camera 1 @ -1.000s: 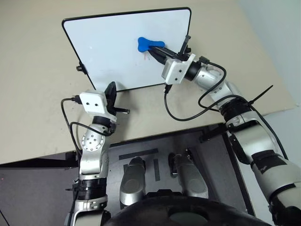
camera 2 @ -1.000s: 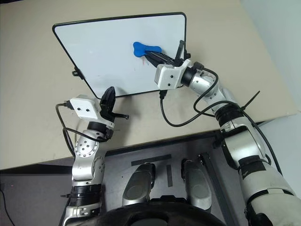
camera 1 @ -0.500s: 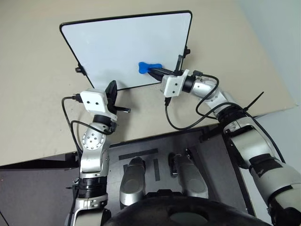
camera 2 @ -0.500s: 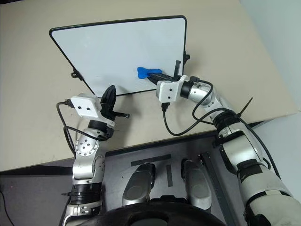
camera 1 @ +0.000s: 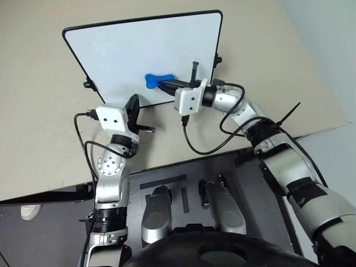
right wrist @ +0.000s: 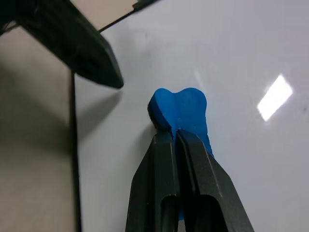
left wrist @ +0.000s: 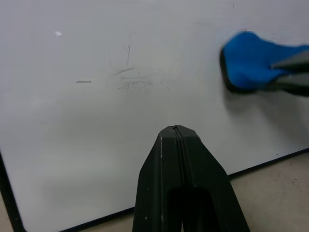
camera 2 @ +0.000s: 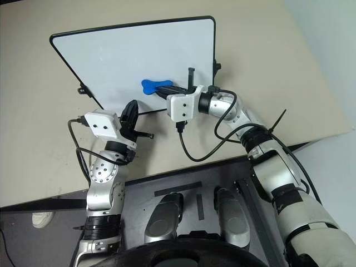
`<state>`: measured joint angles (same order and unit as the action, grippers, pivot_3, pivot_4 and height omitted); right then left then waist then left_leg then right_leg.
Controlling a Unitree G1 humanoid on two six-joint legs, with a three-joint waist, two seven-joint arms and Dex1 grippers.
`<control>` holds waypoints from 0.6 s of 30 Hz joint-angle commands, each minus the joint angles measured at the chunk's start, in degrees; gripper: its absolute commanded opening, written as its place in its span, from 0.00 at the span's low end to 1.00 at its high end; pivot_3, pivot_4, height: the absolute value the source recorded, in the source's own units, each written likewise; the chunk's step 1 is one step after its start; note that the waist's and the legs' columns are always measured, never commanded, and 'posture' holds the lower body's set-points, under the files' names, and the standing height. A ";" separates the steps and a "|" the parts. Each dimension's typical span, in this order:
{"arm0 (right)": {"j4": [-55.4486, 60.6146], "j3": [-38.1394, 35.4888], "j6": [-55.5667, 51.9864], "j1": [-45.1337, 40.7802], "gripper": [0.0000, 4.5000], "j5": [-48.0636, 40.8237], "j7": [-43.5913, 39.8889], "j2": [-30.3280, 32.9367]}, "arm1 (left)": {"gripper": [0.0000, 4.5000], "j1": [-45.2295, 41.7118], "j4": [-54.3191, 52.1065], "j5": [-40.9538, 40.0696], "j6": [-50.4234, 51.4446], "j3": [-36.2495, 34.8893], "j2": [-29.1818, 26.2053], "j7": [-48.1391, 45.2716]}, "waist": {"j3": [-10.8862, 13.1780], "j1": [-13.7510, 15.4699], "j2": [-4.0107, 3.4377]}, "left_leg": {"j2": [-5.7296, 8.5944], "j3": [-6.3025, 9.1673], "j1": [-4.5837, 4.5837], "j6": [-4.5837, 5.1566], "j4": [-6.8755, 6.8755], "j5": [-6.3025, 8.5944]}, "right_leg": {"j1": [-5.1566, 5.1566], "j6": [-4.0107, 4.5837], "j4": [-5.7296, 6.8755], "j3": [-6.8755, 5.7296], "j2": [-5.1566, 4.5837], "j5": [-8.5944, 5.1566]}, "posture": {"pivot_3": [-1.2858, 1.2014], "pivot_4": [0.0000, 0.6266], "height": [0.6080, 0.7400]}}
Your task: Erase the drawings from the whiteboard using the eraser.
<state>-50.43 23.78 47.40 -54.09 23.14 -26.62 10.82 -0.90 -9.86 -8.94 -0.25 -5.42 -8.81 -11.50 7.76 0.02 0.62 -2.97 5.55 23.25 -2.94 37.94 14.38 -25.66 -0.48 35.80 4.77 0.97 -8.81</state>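
The whiteboard [camera 1: 122, 53] stands tilted back on the table. A blue bone-shaped eraser [camera 1: 153, 80] rests against its lower middle, and my right gripper [camera 1: 162, 84] is shut on one end of it, fingers level and pointing left. The right wrist view shows the eraser [right wrist: 181, 111] pinched between the right gripper's [right wrist: 176, 133] fingertips. My left gripper [camera 1: 132, 102] is shut and empty, hovering at the board's lower edge, left of the eraser [left wrist: 251, 60]. The drawings are hidden. Faint grey scratches [left wrist: 133, 79] mark the board ahead of the left gripper [left wrist: 176, 129].
The beige table [camera 1: 39, 128] ends close to me, with dark floor below. Small black clips [camera 1: 87, 85] stick out at the board's sides. A black cable [camera 1: 194, 147] loops under my right wrist. A white shoe [camera 1: 30, 210] shows at the lower left.
My right gripper slid the eraser left and toward the board's lower edge. Faint red marks beside the eraser one second ago no longer show. The left arm stayed still.
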 commanded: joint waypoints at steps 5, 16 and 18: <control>2.61 -0.95 1.10 1.28 0.01 -0.94 0.44 1.65 | 0.00 -0.17 -0.92 0.28 -1.67 0.15 0.22 0.05 | 0.00 0.03 0.00 | 0.00 -0.01 0.00 0.00 0.01 0.03 | -0.02 0.03 0.02 0.00 0.00 0.02 | 0.52 0.24 1.00; 28.88 -3.32 -14.15 21.45 0.01 -16.01 -17.44 12.53 | 0.00 0.96 -2.29 -0.16 -1.11 -0.24 -0.22 -0.01 | -0.01 0.31 0.02 | 0.01 -0.10 0.13 0.00 0.10 0.11 | 0.02 0.00 -0.18 0.00 0.00 0.00 | 0.52 0.24 1.00; 34.11 -5.00 -20.38 25.58 0.01 -19.25 -19.59 15.39 | 0.00 0.73 -2.07 -0.30 -0.90 -0.36 -0.46 -0.19 | -0.01 0.29 0.02 | 0.01 -0.13 0.12 0.00 0.13 0.10 | 0.05 -0.02 -0.22 0.00 0.01 0.01 | 0.52 0.24 1.00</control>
<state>-21.49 21.38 30.96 -29.37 7.71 -44.33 24.93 0.16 -9.85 -8.99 -0.71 -5.61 -8.87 -11.34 7.75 0.32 0.65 -2.95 5.41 23.37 -2.93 38.08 14.48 -25.60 -0.52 35.56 4.77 0.98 -8.80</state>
